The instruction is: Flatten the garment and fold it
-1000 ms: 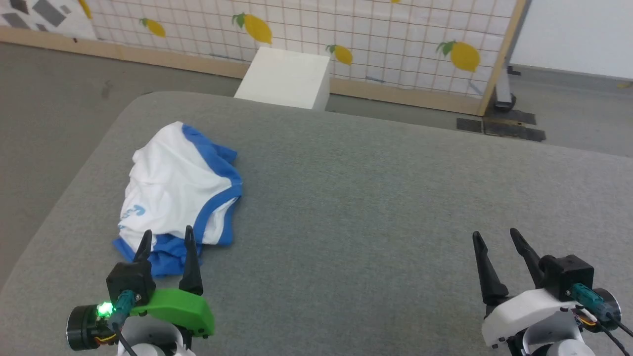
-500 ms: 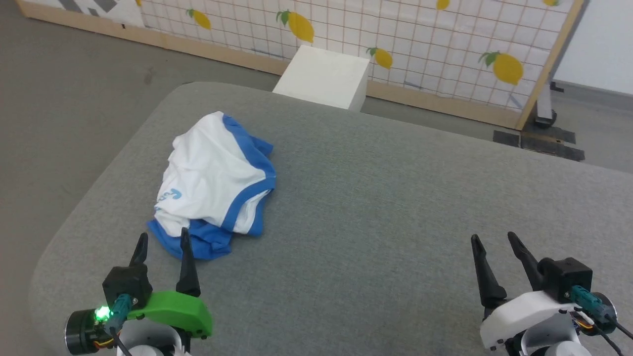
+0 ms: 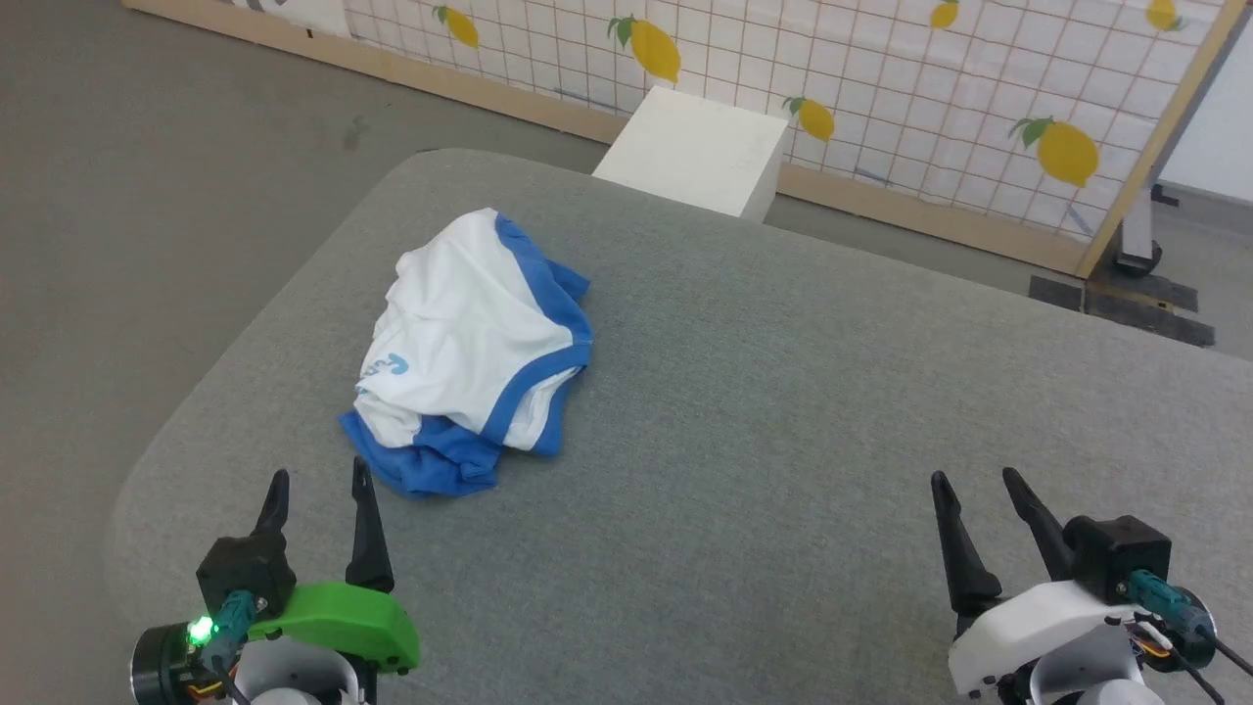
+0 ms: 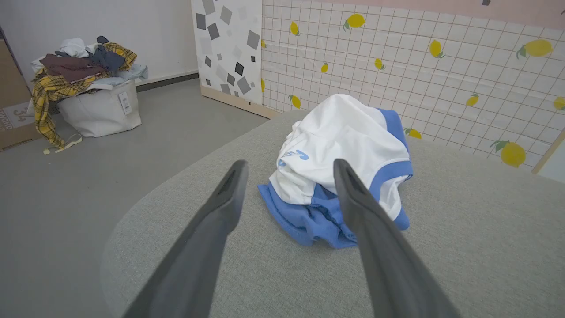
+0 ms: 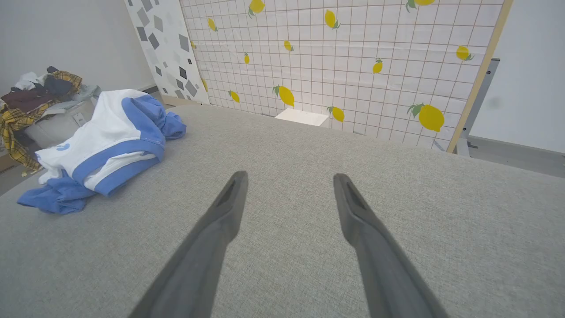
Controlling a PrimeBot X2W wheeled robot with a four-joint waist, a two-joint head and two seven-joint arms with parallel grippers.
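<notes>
the soft white t-shirt with royal-blue sleeves and blue trim [image 3: 480, 352] sits closer to the middle of the head view than a second ago. the whole scene has slid with it, so the camera has turned and the shirt itself has not moved. the work is now better framed, but by the look of it flattening has not begun.

the shirt lies in a crumpled heap on the left side of the grey fabric-covered table [image 3: 783, 392]. its white body is bunched on top with the light-blue logo showing, a blue band curves across it, and blue cloth spills from its near edge.

the left gripper [image 3: 320, 470] hangs just short of that edge, fingers spread and empty. the right gripper [image 3: 973, 475] is also spread and empty, well apart over bare table. beyond the table stand a white box [image 3: 700, 152] and a lemon-printed grid screen [image 3: 881, 69].
</notes>
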